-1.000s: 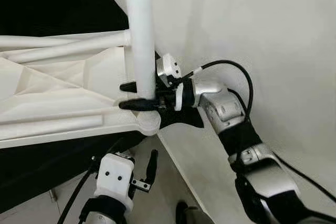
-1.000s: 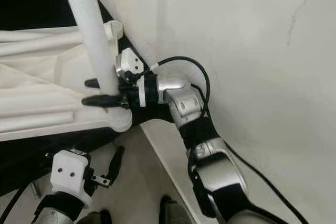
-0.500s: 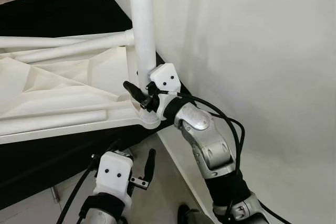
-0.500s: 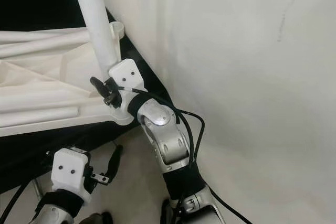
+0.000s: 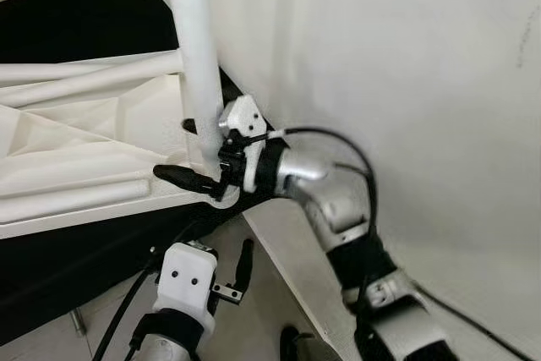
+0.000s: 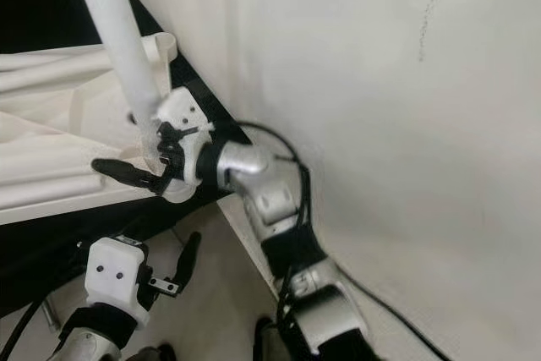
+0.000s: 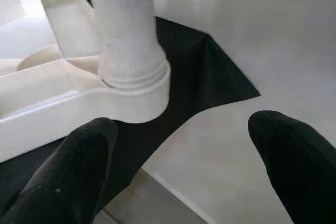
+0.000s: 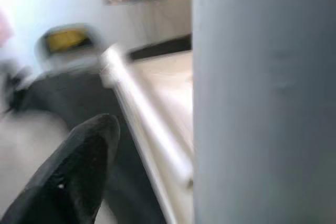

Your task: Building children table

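Observation:
A white children's table lies upside down on a black surface. One white leg stands upright in its corner socket. My right gripper straddles the base of that leg, with one black finger in front and the other behind. It is open: the right wrist view shows a gap between the near finger and the leg. My left gripper hangs open below the table corner, holding nothing.
A white wall rises close on the right, right behind the corner socket. A second white leg lies flat across the tabletop underside. The pale floor shows beneath the black surface's edge.
My right wrist has turned around the leg: half a second ago its fingers were tucked against the leg's base, and now they point left. The left gripper has not moved.

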Robot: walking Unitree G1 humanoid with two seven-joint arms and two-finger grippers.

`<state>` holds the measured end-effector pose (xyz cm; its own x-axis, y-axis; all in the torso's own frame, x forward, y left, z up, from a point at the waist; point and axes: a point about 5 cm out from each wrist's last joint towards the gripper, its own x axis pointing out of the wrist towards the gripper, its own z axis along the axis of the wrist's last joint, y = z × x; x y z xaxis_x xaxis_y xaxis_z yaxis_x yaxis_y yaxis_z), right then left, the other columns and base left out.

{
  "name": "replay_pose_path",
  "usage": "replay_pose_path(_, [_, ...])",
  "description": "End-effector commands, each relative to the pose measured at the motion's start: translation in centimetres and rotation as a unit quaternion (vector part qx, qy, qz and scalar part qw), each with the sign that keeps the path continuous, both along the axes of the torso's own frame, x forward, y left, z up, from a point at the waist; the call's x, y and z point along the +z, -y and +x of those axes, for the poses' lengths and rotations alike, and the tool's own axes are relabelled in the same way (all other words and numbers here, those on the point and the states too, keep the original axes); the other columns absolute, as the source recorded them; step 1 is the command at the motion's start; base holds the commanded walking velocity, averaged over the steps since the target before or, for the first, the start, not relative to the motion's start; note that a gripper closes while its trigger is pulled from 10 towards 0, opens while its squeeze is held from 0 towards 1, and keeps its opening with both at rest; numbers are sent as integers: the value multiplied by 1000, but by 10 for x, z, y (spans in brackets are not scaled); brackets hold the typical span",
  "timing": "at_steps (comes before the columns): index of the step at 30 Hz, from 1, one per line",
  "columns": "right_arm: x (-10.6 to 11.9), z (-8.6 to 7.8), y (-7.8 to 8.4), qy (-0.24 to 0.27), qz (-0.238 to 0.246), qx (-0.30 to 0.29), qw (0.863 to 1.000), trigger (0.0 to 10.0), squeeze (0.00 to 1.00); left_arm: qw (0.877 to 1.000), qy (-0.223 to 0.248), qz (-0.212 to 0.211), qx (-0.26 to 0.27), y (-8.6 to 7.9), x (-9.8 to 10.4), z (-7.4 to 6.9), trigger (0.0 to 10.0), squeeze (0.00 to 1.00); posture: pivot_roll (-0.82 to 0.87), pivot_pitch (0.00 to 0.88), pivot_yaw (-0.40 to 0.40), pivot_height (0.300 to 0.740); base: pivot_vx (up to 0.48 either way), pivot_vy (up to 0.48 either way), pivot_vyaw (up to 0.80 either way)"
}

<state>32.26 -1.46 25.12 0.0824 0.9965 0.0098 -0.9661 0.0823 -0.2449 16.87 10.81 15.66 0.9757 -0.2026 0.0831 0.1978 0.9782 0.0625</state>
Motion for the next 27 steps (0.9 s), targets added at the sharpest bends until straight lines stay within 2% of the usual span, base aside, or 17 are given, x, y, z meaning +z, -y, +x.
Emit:
replay_pose_path(1, [-6, -6, -3, -8, -6, 47, 999, 10000, 0, 1000, -11, -2, 0, 1, -2, -3, 10000, 0, 7, 267, -58, 740, 0, 0, 0])
replay_pose_path(2, [-5, -1, 3, -2, -26, 60, 998, 10000, 0, 1000, -11, -2, 0, 1, -2, -3, 10000, 0, 14, 271, -60, 740, 0, 0, 0])
replay_pose_path(4, [-4, 4, 7, -3, -37, 71, 997, 10000, 0, 1000, -12, -2, -1, 1, -2, -4, 10000, 0, 19, 275, -58, 740, 0, 0, 0])
replay_pose_path(10, [-2, 15, 14, -25, -50, 101, 993, 10000, 0, 1000, -14, 0, -2, 0, -1, -8, 10000, 0, 32, 287, -57, 740, 0, 0, 0])
replay_pose_path(11, [-3, 18, 14, -32, -53, 103, 993, 8353, 0, 1000, -15, 1, -2, 0, -1, -9, 10000, 0, 36, 290, -57, 740, 0, 0, 0])
replay_pose_path(12, [-3, 18, 14, -32, -53, 103, 993, 8353, 0, 1000, -15, 1, -2, 0, -1, -9, 10000, 0, 36, 290, -57, 740, 0, 0, 0])
replay_pose_path(13, [-4, 20, 15, -37, -55, 107, 992, 0, 0, 1000, -15, 2, -1, 0, -1, -9, 10000, 0, 38, 291, -57, 740, 0, 0, 0])
replay_pose_path(22, [-6, 22, 24, -45, -55, 112, 991, 0, 0, 1000, -16, 2, -1, -1, -1, -10, 10000, 0, 17, 296, -46, 740, 0, 0, 0])
replay_pose_path(23, [-7, 25, 36, -43, -49, 79, 995, 0, 0, 1000, -17, 0, -2, -1, -1, -9, 10000, 0, -8, 296, -41, 740, 0, 0, 0])
replay_pose_path(24, [-7, 25, 36, -43, -49, 79, 995, 0, 0, 1000, -17, 0, -2, -1, -1, -9, 10000, 0, -8, 296, -41, 740, 0, 0, 0])
replay_pose_path(25, [-7, 28, 47, -39, -39, 42, 998, 0, 0, 1000, -17, -1, -5, 0, -1, -9, 10000, 0, -15, 295, -42, 740, 0, 0, 0])
replay_pose_path(26, [-7, 28, 47, -39, -39, 42, 998, 0, 0, 1000, -17, -1, -5, 0, -1, -9, 10000, 0, -15, 295, -42, 740, 0, 0, 0])
replay_pose_path(27, [-9, 30, 59, -42, -29, -13, 999, 0, 0, 1000, -17, -3, -7, 0, -1, -8, 10000, 0, -24, 296, -44, 740, 0, 0, 0])
